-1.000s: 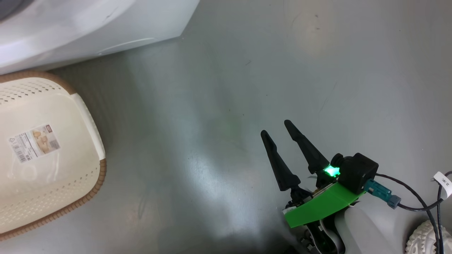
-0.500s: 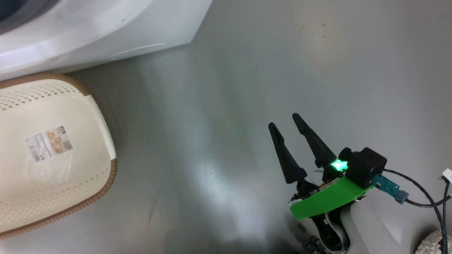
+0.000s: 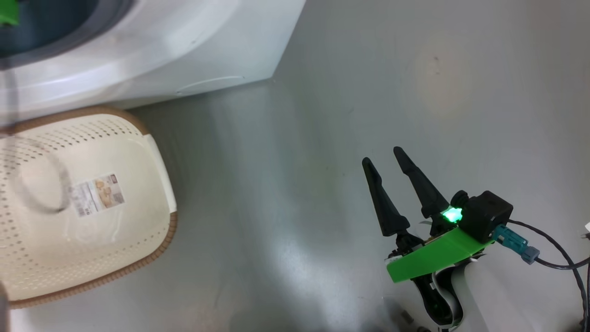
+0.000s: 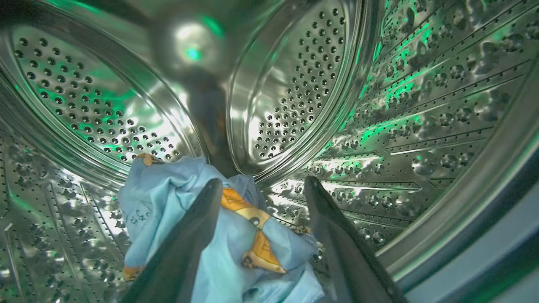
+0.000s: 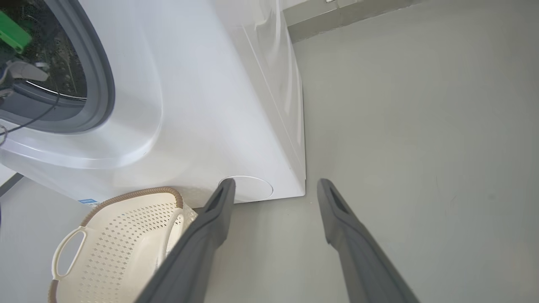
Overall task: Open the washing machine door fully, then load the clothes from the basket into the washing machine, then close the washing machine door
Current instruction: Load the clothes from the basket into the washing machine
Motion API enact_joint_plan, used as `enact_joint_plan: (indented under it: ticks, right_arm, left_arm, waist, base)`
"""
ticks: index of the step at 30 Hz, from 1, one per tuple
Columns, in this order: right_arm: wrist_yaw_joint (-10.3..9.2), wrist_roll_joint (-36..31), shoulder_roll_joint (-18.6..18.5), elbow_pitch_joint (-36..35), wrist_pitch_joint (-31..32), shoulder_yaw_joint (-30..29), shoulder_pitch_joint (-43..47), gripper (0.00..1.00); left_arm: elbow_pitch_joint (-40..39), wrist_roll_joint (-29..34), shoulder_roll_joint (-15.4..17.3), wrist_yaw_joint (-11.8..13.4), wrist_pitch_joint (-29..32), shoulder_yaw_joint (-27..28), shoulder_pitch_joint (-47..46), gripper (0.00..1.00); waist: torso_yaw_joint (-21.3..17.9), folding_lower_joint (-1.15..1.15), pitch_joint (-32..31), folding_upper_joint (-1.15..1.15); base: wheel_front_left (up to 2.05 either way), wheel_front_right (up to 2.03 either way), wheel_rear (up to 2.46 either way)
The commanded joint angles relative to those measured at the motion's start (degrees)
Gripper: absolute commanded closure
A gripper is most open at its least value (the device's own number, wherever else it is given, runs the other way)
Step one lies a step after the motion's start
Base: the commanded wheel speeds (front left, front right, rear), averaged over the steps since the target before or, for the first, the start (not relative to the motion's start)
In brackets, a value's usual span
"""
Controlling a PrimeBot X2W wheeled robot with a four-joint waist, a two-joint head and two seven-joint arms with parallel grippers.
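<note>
The white washing machine (image 3: 184, 55) stands at the top left with its opening uncovered; its door is out of view. Inside the steel drum (image 4: 294, 84) the light blue clothes (image 4: 168, 202) lie bunched on the drum's bottom. My left gripper (image 4: 263, 181) is open just above them, its left finger crossing in front of the fabric. The cream basket (image 3: 115, 133) sits on the floor before the machine, holding nothing but its paper label. My right gripper (image 3: 383, 156) hangs open over bare floor to the basket's right; in its own wrist view the right gripper (image 5: 276, 183) holds nothing.
A grey rubber seal (image 5: 105, 84) rings the opening, with a green part of my left arm (image 5: 12, 33) inside it. A blurred dark cable (image 3: 46, 184) loops over the basket. Grey floor (image 3: 299, 184) spreads between basket and right gripper.
The head camera has turned, so the machine and basket slid right and more of the opening shows. A blurred cable now hangs over the basket. The right gripper stays open.
</note>
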Motion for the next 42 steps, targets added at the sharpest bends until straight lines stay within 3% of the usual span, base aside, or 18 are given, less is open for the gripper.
enact_joint_plan:
  ticks: [1, 42]
  right_arm:
    - [0.09, -0.7, 0.1, -0.9, -0.3, 1.1, 1.0, 0.0]
    - [0.09, -4.2, 0.1, 2.6, -0.3, -3.3, 9.7, 0.0]
  left_arm:
    - [-2.0, 0.4, 2.3, -0.2, -0.4, 1.2, 1.1, 0.0]
    - [-33.9, 10.9, -8.3, -0.2, -0.4, 16.1, 51.1, 0.0]
  waist:
    - [1.0, 0.0, -1.3, 0.0]
    - [6.5, 0.0, -26.3, 0.0]
  base:
    - [0.0, 0.0, 0.0]
    - [0.0, 0.0, 0.0]
